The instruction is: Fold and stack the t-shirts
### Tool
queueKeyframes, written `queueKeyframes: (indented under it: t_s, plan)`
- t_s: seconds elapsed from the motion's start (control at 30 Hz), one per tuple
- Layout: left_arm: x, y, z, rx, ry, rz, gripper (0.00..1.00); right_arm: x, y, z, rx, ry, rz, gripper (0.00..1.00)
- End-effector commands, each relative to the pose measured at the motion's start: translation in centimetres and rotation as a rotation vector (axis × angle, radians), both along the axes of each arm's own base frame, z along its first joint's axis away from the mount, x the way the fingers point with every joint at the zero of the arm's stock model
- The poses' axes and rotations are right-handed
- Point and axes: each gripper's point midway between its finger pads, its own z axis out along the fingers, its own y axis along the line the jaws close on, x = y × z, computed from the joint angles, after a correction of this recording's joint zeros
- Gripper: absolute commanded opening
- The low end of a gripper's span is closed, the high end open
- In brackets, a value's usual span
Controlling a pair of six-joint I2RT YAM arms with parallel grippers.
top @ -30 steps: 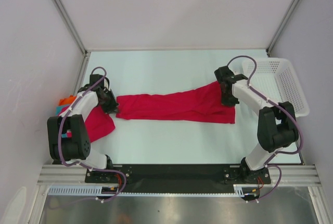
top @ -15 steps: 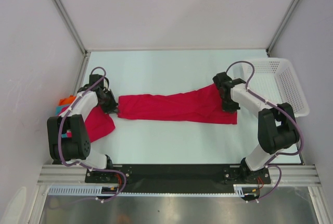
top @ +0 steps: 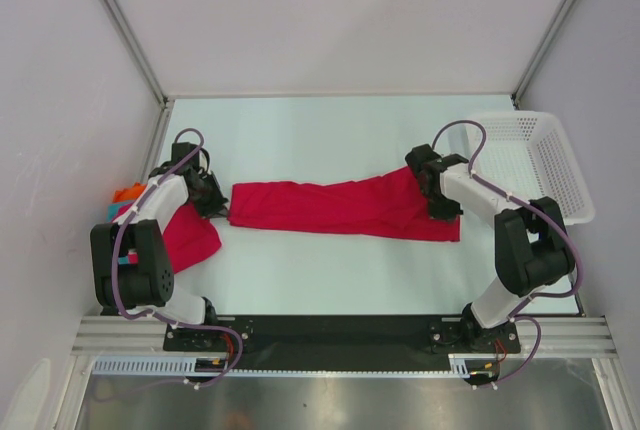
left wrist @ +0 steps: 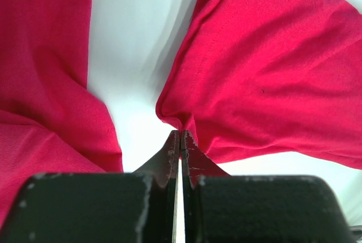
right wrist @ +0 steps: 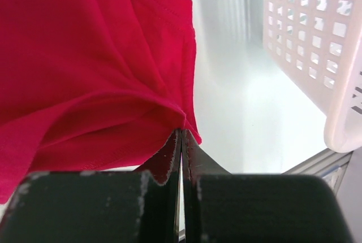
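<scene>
A crimson t-shirt [top: 335, 207] lies stretched in a long band across the middle of the table. My left gripper [top: 218, 202] is shut on its left end; the pinched cloth [left wrist: 237, 68] bunches at the fingertips [left wrist: 180, 135]. At the other end my right gripper [top: 440, 200] is shut on the shirt's right edge [right wrist: 90, 73], with the hem gathered at the tips [right wrist: 182, 133]. A second crimson t-shirt [top: 188, 235] lies folded at the left under the left arm [left wrist: 39, 85]. Small orange and teal garments [top: 124, 196] sit at the far left edge.
A white mesh basket [top: 545, 160] stands at the right edge of the table, close beside my right arm [right wrist: 317, 45]. Grey walls and metal posts bound the table at the back and sides.
The stretched shirt and my right gripper have shifted slightly to the right and toward the near edge; the right end now lies lower and flatter on the table.
</scene>
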Motion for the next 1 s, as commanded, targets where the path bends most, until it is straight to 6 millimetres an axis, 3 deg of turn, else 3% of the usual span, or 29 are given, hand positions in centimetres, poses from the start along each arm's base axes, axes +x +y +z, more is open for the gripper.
queueKeyframes:
  t_s: [0.0, 0.1, 0.23, 0.5, 0.67, 0.7, 0.8, 0.93, 0.97]
  plan:
    - [1.3, 0.2, 1.4, -0.004, -0.048, -0.009, 0.02, -0.6, -1.6, 0.7, -0.091, -0.002, -0.029, 0.0]
    - [1.3, 0.2, 1.4, -0.004, -0.05, -0.011, 0.02, -1.0, -1.7, 0.5, -0.1, 0.013, -0.031, 0.04]
    - [1.4, 0.2, 1.5, -0.005, -0.053, -0.01, 0.02, -0.9, -1.3, 1.1, -0.075, -0.005, -0.028, 0.32]
    - [1.6, 0.2, 2.0, -0.006, -0.06, -0.013, 0.06, 0.5, -0.9, 4.0, -0.053, -0.108, -0.035, 0.43]
    - [1.9, 0.3, 2.7, -0.003, -0.069, -0.012, 0.06, 3.5, -0.7, 5.2, -0.066, -0.147, -0.041, 0.47]
    - [1.9, 0.3, 2.8, 0.0, -0.069, -0.012, 0.06, 4.9, -0.2, 6.4, -0.049, -0.182, -0.04, 0.47]
    - [2.2, 0.4, 3.4, 0.001, -0.079, -0.011, 0.06, 7.4, 0.6, 7.3, -0.022, -0.223, -0.026, 0.47]
    - [2.2, 0.4, 3.7, -0.001, -0.086, -0.012, 0.07, 9.6, 1.7, 5.0, 0.05, -0.188, -0.007, 0.47]
    - [2.2, 0.4, 3.7, -0.001, -0.086, -0.012, 0.06, 9.9, 1.9, 3.5, 0.055, -0.154, -0.006, 0.47]
